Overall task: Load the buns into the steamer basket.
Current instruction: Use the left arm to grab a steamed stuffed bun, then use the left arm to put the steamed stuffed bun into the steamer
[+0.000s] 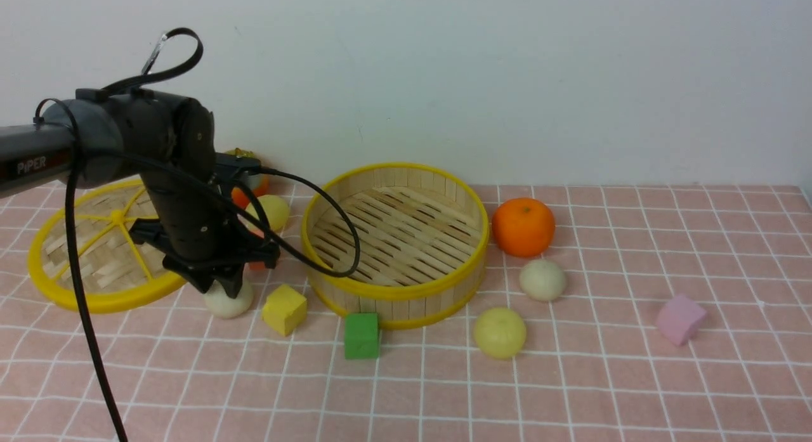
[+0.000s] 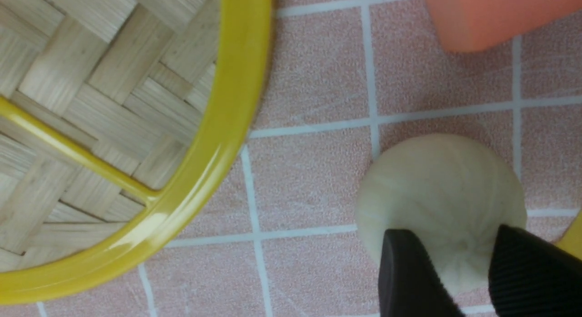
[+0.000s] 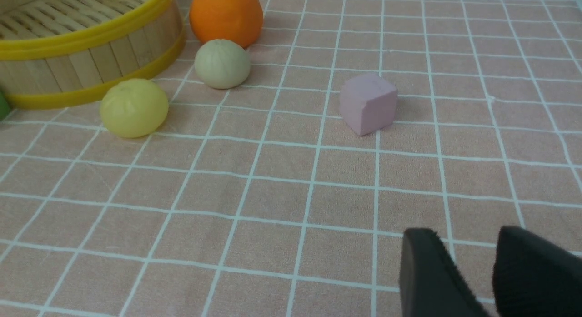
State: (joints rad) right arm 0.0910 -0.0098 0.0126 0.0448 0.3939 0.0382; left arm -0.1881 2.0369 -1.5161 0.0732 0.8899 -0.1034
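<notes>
Buns (image 1: 542, 279) lie on the bench (image 1: 571, 391), all four outside the steamer basket (image 1: 396, 294). The basket stands in the middle with nothing in it.

One off-white bun (image 1: 229, 302) sits left of the basket, right under your left fingers (image 2: 423, 280). Those fingers are a little apart and rest on top of this bun. You cannot tell if they have hold of it. A yellow bun (image 1: 274, 211) peeks out behind the left arm (image 1: 184, 226). The other yellow bun (image 1: 499, 332) and the second off-white bun (image 1: 542, 279) lie right of the basket, near its wall.

Your right fingers (image 3: 432, 276) are apart with nothing between them, low over bare cloth.

Lots of things crowd round. A flat woven disc (image 1: 95, 300) and a yellow block (image 1: 284, 309) sit just beside the bun under your fingers, one on each side. An orange block (image 2: 491, 17) is near it too. A black cable (image 1: 330, 239) loops across the basket's left side. A green block (image 1: 362, 335) sits just in front of the basket. An orange (image 1: 523, 227) sits behind the second off-white bun. A pink block (image 1: 680, 319) is well off to the right.

The buns are round and smooth, with tiny folds on top. The basket is pale wooden slats with shiny yellow rims. The disc is woven strips with yellow spokes. The cloth is pink and fuzzy with white lines.
</notes>
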